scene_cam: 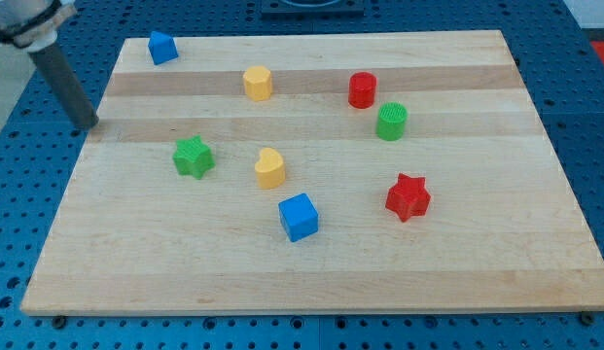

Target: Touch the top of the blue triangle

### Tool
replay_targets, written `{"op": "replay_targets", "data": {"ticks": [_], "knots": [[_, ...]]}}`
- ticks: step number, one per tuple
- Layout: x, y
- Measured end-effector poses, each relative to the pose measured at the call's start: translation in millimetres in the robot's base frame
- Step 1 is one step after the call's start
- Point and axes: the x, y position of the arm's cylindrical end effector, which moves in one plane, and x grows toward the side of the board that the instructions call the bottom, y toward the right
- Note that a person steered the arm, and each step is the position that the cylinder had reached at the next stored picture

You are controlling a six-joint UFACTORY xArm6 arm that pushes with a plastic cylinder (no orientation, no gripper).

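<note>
Small blue triangular plastic block (162,47) way off in the far left corner of the pale wooden surface (457,253), sitting just inside the edge. Nothing crowding it, nearest neighbour being the yellow rounded plastic block (258,83) off to its right.

My tip (90,123) parked at the left edge of the surface, nearer than the triangle and a bit left of it, well apart from it. No jaws on this rig at all, just the straight dark rod, so nothing to call released or clenched.

Rest of the crowd, all further right or nearer: red plastic cylinder (362,89) and green plastic cylinder (391,121) over on the far right side, green plastic star (193,157) near-left, yellow heart-shaped plastic block (269,168) around the middle, blue plastic cube (299,217) nearer still, red plastic star (408,197) to the right.

For doing this well, probably: swing out around the far side of the triangle first, then come back toward its far edge slowly. Cutting straight across risks nudging the block sideways, and with the corner so close there's little room before it slides off. Gentle contact only, stopping on touch. Route looks free of other blocks, so no detours needed.
</note>
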Motion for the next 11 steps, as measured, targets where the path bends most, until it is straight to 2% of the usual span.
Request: {"op": "replay_targets", "data": {"ticks": [2,11], "knots": [[-164.1,0.5],[-165.3,57.8]]}}
